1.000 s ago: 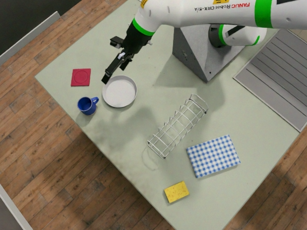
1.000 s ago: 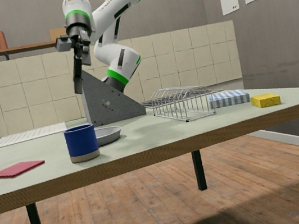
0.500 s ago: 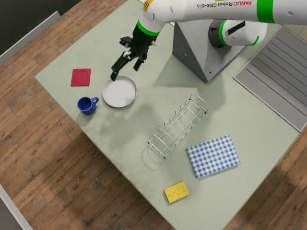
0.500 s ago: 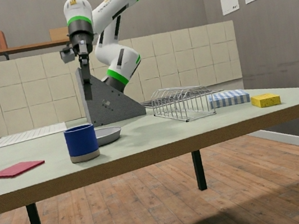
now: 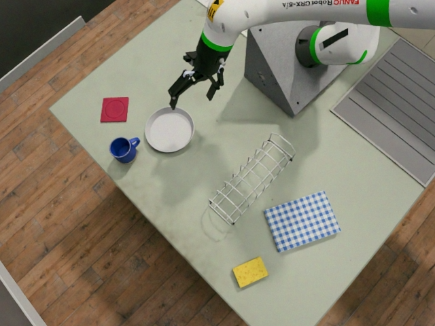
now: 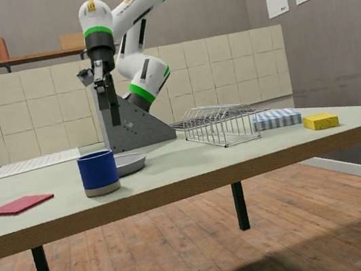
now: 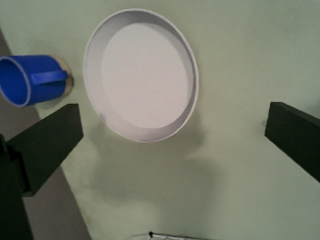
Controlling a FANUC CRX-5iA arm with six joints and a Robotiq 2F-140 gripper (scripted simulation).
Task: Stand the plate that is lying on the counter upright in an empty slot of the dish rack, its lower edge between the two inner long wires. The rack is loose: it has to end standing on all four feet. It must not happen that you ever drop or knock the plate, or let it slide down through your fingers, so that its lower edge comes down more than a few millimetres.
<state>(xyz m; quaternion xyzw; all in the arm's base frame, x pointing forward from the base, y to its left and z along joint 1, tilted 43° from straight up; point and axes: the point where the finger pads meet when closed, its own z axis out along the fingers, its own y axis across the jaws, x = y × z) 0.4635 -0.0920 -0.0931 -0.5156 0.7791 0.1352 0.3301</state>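
Note:
A white plate (image 5: 169,129) lies flat on the green counter; it also shows in the side view (image 6: 129,163) and in the wrist view (image 7: 141,75). My gripper (image 5: 192,97) hangs well above the counter beside the plate's far rim, fingers pointing down, open and empty. In the side view the gripper (image 6: 110,109) is clearly higher than the plate. The white wire dish rack (image 5: 252,177) stands on the counter to the right of the plate, all slots empty; it also shows in the side view (image 6: 220,123).
A blue mug (image 5: 123,149) stands close to the plate's left. A red coaster (image 5: 114,109) lies farther left. A checked cloth (image 5: 302,220) and a yellow sponge (image 5: 250,271) lie beyond the rack. The grey robot base (image 5: 284,66) stands behind.

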